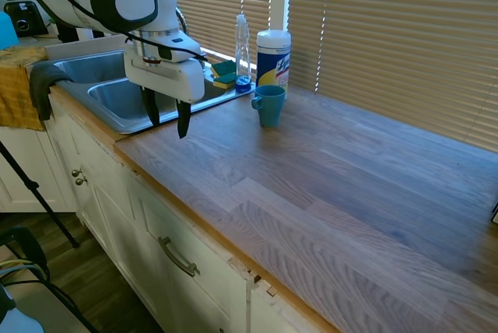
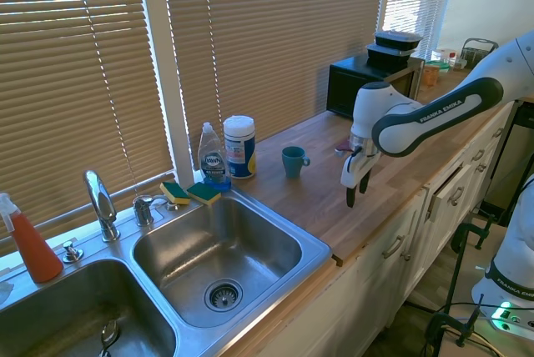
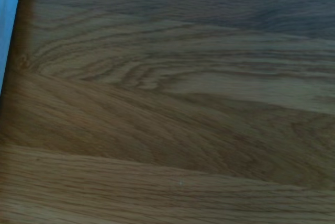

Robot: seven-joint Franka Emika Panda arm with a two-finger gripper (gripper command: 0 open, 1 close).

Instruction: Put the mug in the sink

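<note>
Wood grain nearly fills the wrist view; mug (image 1: pixel 269 105) shows only outside.

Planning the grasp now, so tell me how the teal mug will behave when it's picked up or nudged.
The mug looks rigid, probably ceramic, so it should hold its shape but could chip if dropped into the steel sink. It is short and stands upright, so a nudge would likely slide it, not tip it. Its glossy wall may be slippery.

First exterior: high, from counter's far end, facing sink (image 1: pixel 117 96).
Second exterior: above sink (image 2: pixel 217 265), facing back.
Wrist: close on countertop (image 3: pixel 172 119).
</note>
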